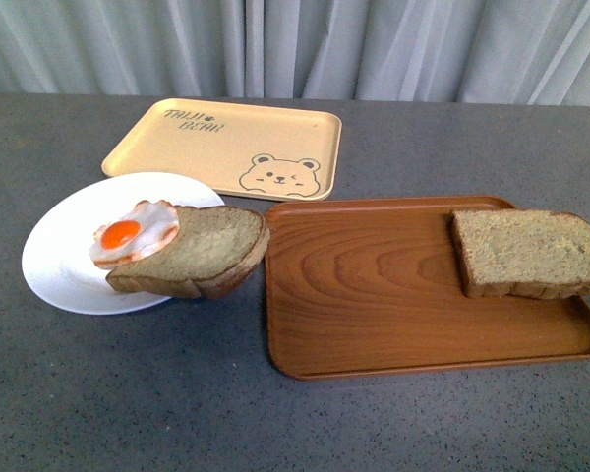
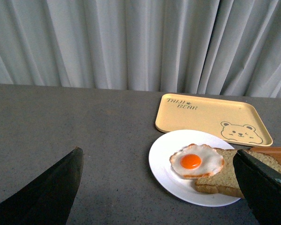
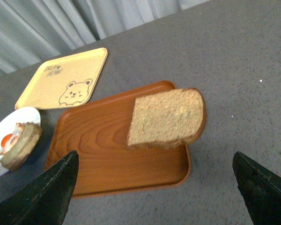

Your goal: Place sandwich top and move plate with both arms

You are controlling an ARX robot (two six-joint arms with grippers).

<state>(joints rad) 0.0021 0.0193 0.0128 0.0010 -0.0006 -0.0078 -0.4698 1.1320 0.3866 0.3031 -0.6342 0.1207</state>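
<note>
The sandwich top [image 1: 528, 252] [image 3: 167, 118], a squarish brown slice, lies on the right end of the brown wooden tray [image 1: 374, 295] [image 3: 98, 150], overhanging its rim. The white plate [image 1: 64, 251] [image 2: 166, 166] [image 3: 4, 124] sits at the left and carries an oval bread slice [image 1: 202, 251] [image 2: 227, 176] with a fried egg [image 1: 133, 234] [image 2: 196, 161] on it. Neither arm shows in the front view. My left gripper [image 2: 159, 187] is open, hanging above the table beside the plate. My right gripper [image 3: 154, 192] is open above the wooden tray's near edge, short of the sandwich top.
A yellow bear-printed tray [image 1: 226, 147] [image 2: 210, 117] [image 3: 63, 77] lies behind the plate on the grey table [image 1: 128, 413]. A pale curtain [image 1: 295, 44] hangs along the table's far edge.
</note>
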